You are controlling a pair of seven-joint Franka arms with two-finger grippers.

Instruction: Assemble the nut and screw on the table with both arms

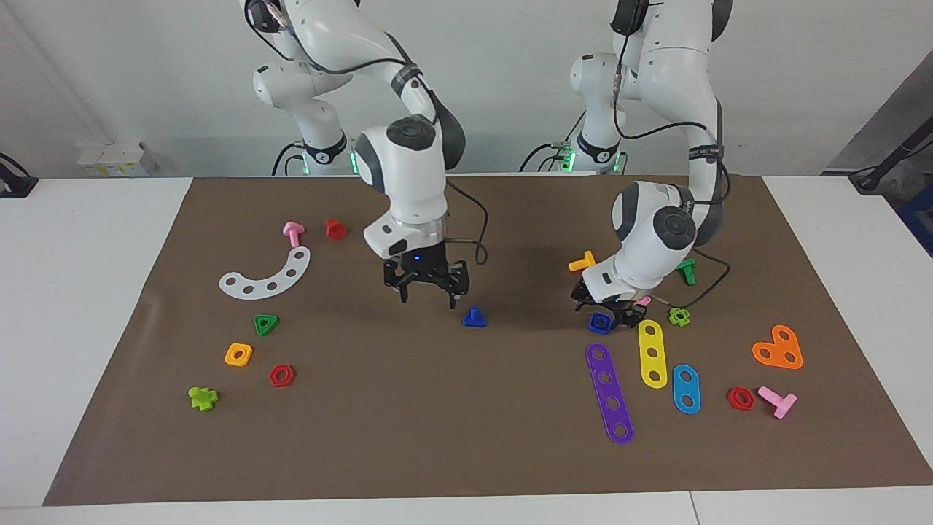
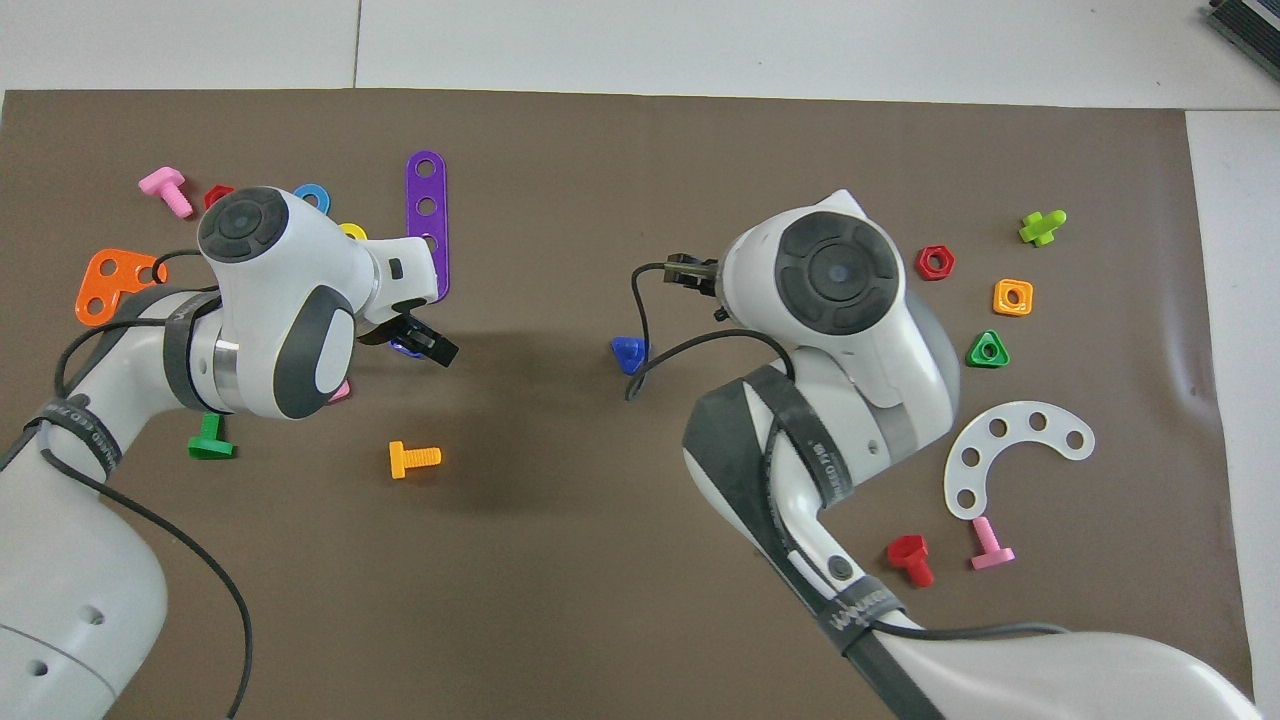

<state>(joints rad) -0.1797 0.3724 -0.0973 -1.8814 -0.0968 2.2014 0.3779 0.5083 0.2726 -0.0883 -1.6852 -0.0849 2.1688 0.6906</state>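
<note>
Bright even light, soft shadows under arms [image 1: 408, 146], sharp focus.

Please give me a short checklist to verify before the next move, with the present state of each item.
1. Right pincer open: ok.
2. Right pincer directly over the screw: not ok, it hangs beside it.
3. Screw standing on its head, shaft up: ok.
4. Left pincer down at the nut: ok.
5. Nut firmly gripped: not yet, left pincer open.
6. Purple strip apart from the nut: ok, though close.

wall [image 1: 510, 73]: plain white | small white box [image 1: 116, 158]: at wall | dark equipment [image 1: 896, 157]: table corner
</note>
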